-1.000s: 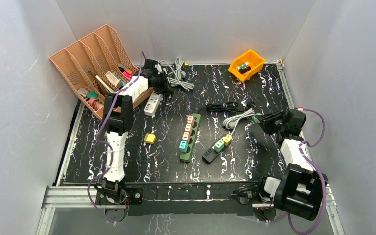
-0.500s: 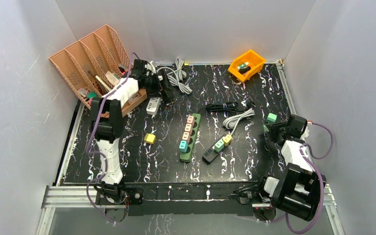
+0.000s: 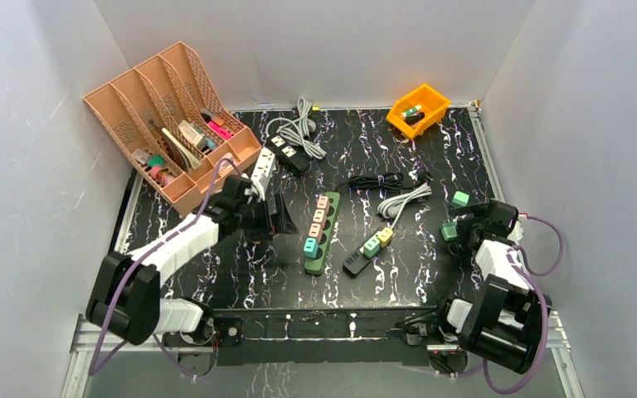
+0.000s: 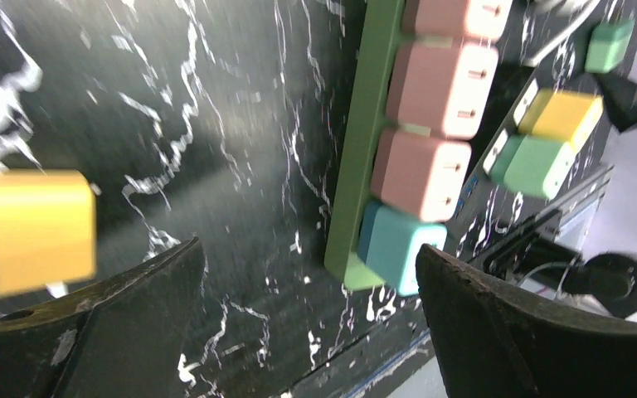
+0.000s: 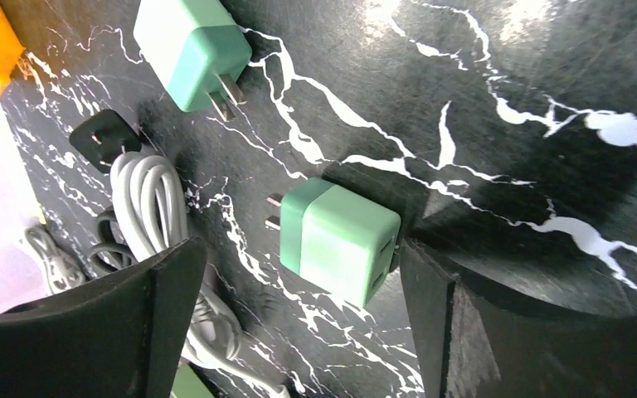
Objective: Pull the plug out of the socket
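we see our left gripper (image 4: 307,278) spread wide and empty above the table (image 4: 216,124). our right gripper (image 5: 303,257) is wide too, with a loose green plug (image 5: 340,240) lying between its fingers, ungripped. a yellow cube (image 4: 29,228) sits at 9 o'clock of the left gripper, and another green plug (image 5: 192,51) at 11 o'clock of the right. the teal plug (image 4: 398,245), seated at the end of the green strip (image 4: 365,141) after three pink plugs (image 4: 440,87), lies at 4 o'clock of the left gripper, near one finger (image 4: 506,332).

My left wrist feed blurs the yellow plug (image 4: 29,228), cut off at 9 o'clock; the green power strip (image 4: 361,166) runs out at 12.
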